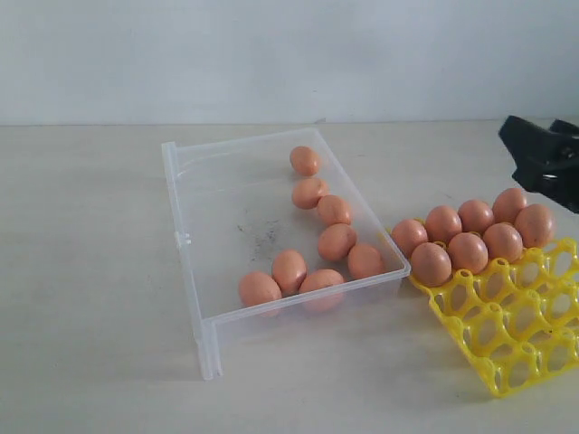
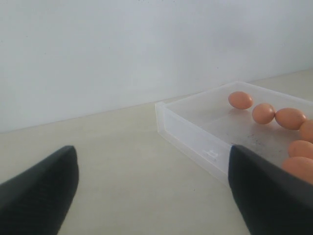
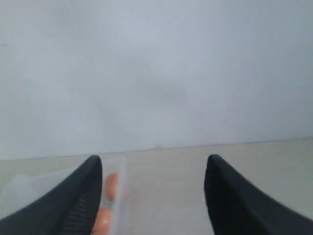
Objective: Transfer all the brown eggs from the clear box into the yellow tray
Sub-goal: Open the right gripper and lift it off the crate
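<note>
- A transparent plastic rectangular clear box (image 1: 179,237) holds eight orange-brown oval eggs (image 1: 336,241), strung along its right wall and near edge. Its far left part is bare floor.
- Just right of the box, a bright yellow lattice egg tray (image 1: 507,334) carries eight more eggs in its far rows, and the near cups are open.
- The right gripper (image 3: 154,161), its jaws spread with nothing between them, hangs above the tray's far right corner, apart from the eggs.
- The left gripper (image 2: 151,152), spread wide, faces the box from outside its wall.

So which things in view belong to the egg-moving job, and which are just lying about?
Belongs to the job:
- brown eggs in the clear box
- more eggs already in the yellow tray
- left gripper and right gripper, jaws apart, holding nothing

Just there:
- no loose clutter in view
- only the table and the wall behind it
</note>
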